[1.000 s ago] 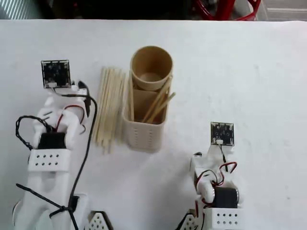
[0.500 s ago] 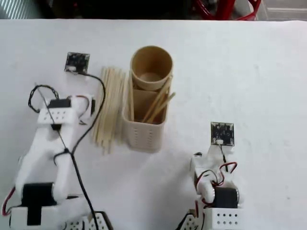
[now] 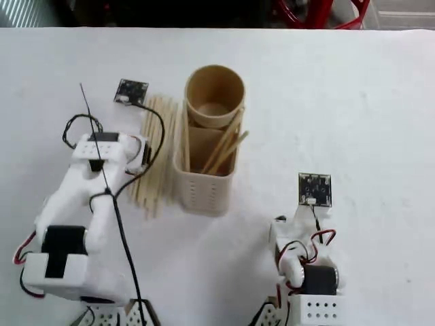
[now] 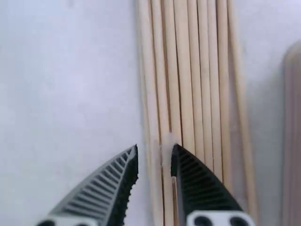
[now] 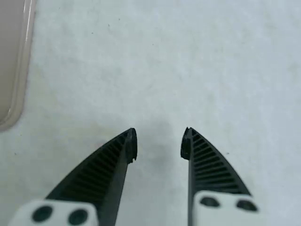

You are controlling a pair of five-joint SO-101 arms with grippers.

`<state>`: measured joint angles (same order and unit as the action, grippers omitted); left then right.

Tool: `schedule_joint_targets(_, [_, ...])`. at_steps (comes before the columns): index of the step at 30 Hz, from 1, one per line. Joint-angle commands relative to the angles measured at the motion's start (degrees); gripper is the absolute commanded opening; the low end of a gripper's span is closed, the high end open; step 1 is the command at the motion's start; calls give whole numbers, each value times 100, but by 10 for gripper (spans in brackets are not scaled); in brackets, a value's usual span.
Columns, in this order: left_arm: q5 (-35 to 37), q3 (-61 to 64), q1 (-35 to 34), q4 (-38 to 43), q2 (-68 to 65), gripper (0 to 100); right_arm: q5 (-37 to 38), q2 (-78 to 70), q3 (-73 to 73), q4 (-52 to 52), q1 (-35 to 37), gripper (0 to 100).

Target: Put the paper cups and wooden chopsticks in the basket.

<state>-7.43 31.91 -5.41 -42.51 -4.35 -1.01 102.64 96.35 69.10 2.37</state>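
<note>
At the left, the left gripper [image 4: 154, 153] sits low over a row of loose wooden chopsticks [image 4: 197, 70] on the white table [image 3: 353, 102], its jaws narrowly apart astride the outermost sticks. Just beside them, the basket [image 3: 202, 189] holds a paper cup [image 3: 204, 117] and several leaning chopsticks [image 3: 228, 146]. Farther right, the right gripper [image 5: 159, 141] hangs moderately parted above bare table.

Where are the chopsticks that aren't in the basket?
In the high view, the loose wooden chopsticks lie bundled on the white table, right beside the basket on its left side, with the left gripper over them.
</note>
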Motion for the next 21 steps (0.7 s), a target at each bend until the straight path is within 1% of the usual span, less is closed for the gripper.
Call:
schedule_joint_targets(1, [-53,-501,-22,26,-259,128,44,48,53,40,22,159])
schedule_joint_targets(10, [-53,-818,-145,26,-646,123,44,48,53,40,22,159])
schedule_joint_targets(12, [-123,-818,-145,26,-646,89,44,48,53,40,22,159])
schedule_joint_targets(14, [-378,-818,-110,26,-655,51,44,48,53,40,22,159])
schedule_joint_targets(16, [-492,-809,-92,26,-655,33,44,48,53,40,22,159])
schedule_joint_targets(21, [-492,-818,-92,-70,-655,71,44,48,53,40,22,159])
